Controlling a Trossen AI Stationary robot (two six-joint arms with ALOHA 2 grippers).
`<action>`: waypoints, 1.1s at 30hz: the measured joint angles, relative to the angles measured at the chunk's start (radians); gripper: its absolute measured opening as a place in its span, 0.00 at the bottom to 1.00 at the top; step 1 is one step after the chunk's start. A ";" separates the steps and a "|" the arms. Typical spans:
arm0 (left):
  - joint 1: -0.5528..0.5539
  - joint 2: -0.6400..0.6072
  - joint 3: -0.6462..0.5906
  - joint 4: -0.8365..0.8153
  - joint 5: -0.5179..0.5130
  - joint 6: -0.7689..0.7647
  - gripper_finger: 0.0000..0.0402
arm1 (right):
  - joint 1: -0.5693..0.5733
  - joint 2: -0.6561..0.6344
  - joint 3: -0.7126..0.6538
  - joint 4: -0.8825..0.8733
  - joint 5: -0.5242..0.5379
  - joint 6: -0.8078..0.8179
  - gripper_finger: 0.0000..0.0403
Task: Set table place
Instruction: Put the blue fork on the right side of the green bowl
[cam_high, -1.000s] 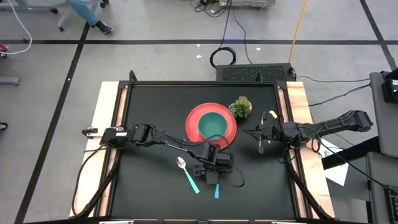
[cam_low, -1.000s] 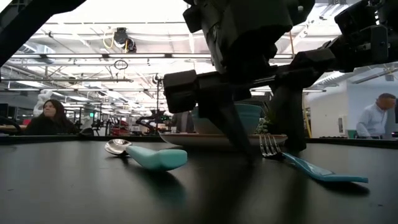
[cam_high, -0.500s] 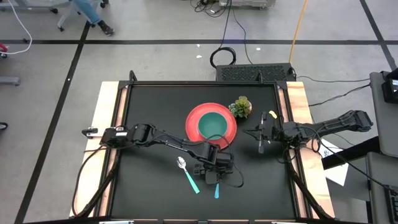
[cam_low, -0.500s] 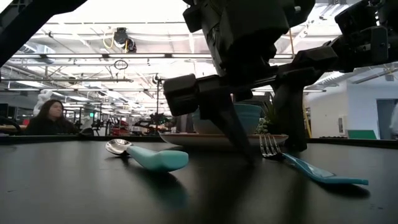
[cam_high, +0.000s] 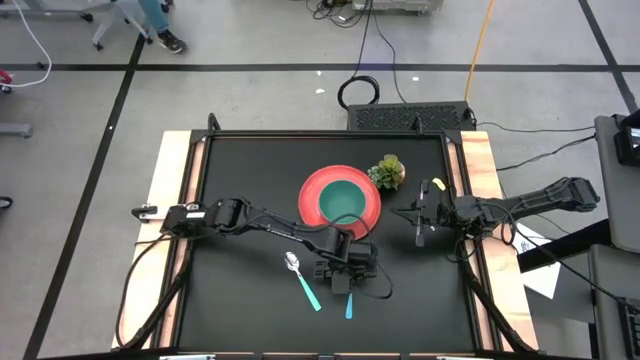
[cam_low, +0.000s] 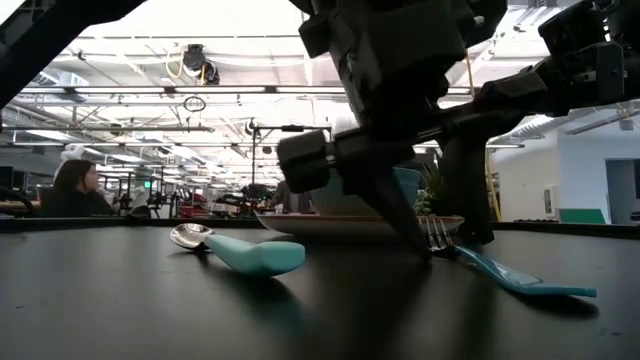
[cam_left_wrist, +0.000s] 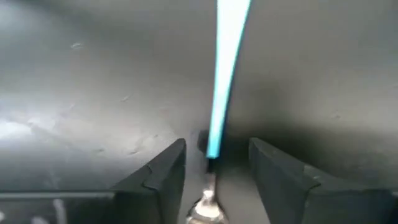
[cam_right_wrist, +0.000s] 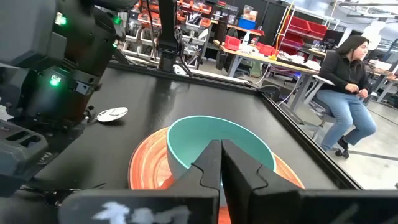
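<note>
1. On the table (cam_high: 250, 170), the red plate (cam_high: 312, 205) lies near the middle with a teal bowl (cam_high: 343, 200) sitting on it; a small potted plant (cam_high: 388, 171) stands just beside the plate on its far right edge.
2. Judged from the layout, the dishes are in place but the cutlery is not: a teal-handled spoon (cam_high: 300, 279) lies in front of the plate, angled and a little to its left, and a teal-handled fork (cam_high: 348, 302) lies in front of the plate, neither one squared up alongside it.
3. The left gripper (cam_high: 346, 275) is down at the tabletop just in front of the plate, directly over the fork.
4. Its wrist view shows the two fingers (cam_left_wrist: 163, 174) standing apart on either side of the fork's neck, where the teal handle meets the metal; they straddle it with a gap on each side and have no hold on it yet.
5. The left arm reaches low across the table from the plate's left, its elbow stretched out.
6. The right gripper (cam_high: 419, 222) hovers to the right of the plate, shut and empty, pointing toward the bowl.
7. Left to do, it seems: grasp the fork and set both utensils beside the plate.
</note>
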 joint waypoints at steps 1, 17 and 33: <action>0.003 0.001 0.000 0.008 0.000 -0.002 0.42 | 0.000 0.000 0.000 0.000 0.000 0.000 0.00; 0.021 0.008 0.000 -0.001 0.038 -0.061 0.21 | 0.000 0.000 0.000 0.000 0.000 0.002 0.00; 0.011 0.009 0.000 0.015 0.050 -0.067 0.04 | 0.000 0.000 0.000 0.000 0.000 0.001 0.00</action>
